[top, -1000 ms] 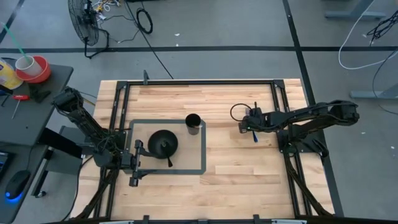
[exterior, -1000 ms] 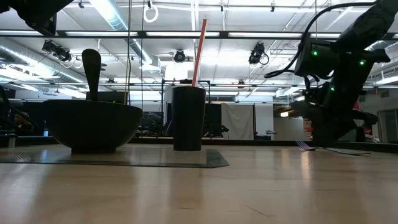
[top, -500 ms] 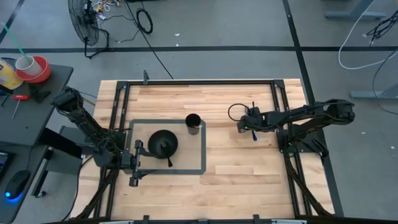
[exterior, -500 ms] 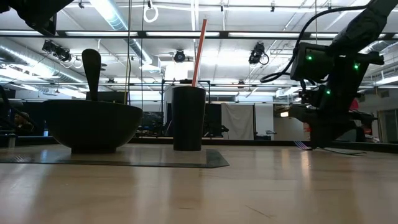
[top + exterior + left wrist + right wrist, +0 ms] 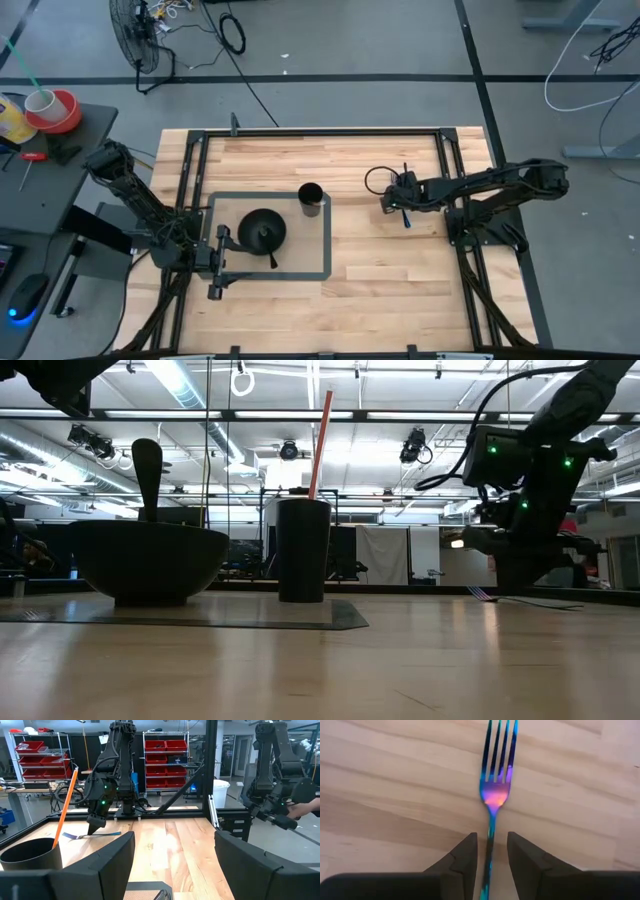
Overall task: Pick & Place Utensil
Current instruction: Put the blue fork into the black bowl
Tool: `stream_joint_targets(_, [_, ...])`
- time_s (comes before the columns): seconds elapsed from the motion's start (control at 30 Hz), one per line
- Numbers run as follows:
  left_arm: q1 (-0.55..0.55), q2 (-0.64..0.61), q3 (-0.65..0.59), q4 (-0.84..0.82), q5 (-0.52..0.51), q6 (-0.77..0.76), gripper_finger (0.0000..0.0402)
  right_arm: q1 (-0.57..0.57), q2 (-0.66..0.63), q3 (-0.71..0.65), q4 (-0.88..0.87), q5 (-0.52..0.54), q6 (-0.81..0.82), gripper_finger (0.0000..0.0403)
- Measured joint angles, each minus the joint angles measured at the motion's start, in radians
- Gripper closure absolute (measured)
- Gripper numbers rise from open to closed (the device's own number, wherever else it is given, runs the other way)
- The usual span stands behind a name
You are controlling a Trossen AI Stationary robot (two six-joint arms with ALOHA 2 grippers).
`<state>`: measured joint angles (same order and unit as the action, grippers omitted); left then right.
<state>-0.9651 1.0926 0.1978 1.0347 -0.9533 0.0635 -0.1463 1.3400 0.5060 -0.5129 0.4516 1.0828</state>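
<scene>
From above, my right gripper [image 5: 388, 203] reaches in over the bare wood well to the right of the dark cup [image 5: 310, 196], with the blue fork [image 5: 407, 215] lying on the table just under it; my left gripper [image 5: 216, 268] waits near the black bowl [image 5: 261, 231], left of the cup, its fingers standing apart and grasping nothing. At table level, a red straw [image 5: 319, 444] leans out of the cup, and my right arm hangs low to its right. Through my left wrist, the fork [image 5: 91, 835] lies flat beyond the cup. Through my right wrist, my two fingers [image 5: 464, 859] straddle the fork's handle, parted, not yet clenched on it.
</scene>
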Motion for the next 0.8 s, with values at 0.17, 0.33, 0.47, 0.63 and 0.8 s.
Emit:
stream_joint_targets(0.17, [0.0, 0.0, 0.0, 0.0, 0.003, 0.0, 0.0126, 0.015, 0.055, 0.001, 0.034, -0.013, -0.003, 0.0293])
stream_joint_targets(0.33, [0.0, 0.0, 0.0, 0.0, 0.004, 0.0, 0.0126, 0.034, 0.103, 0.006, 0.041, 0.004, 0.029, 0.0296])
stream_joint_targets(0.47, [0.0, 0.0, 0.0, 0.0, 0.004, 0.0, 0.0126, 0.04, 0.102, 0.006, 0.044, 0.001, 0.039, 0.0318])
stream_joint_targets(0.63, [0.0, 0.0, 0.0, 0.0, 0.007, -0.034, 0.0126, 0.04, 0.102, 0.005, 0.053, -0.009, 0.054, 0.036])
stream_joint_targets(0.8, [0.0, 0.0, 0.0, 0.0, 0.068, -0.105, 0.0126, 0.042, 0.102, 0.01, 0.054, -0.022, 0.057, 0.0386])
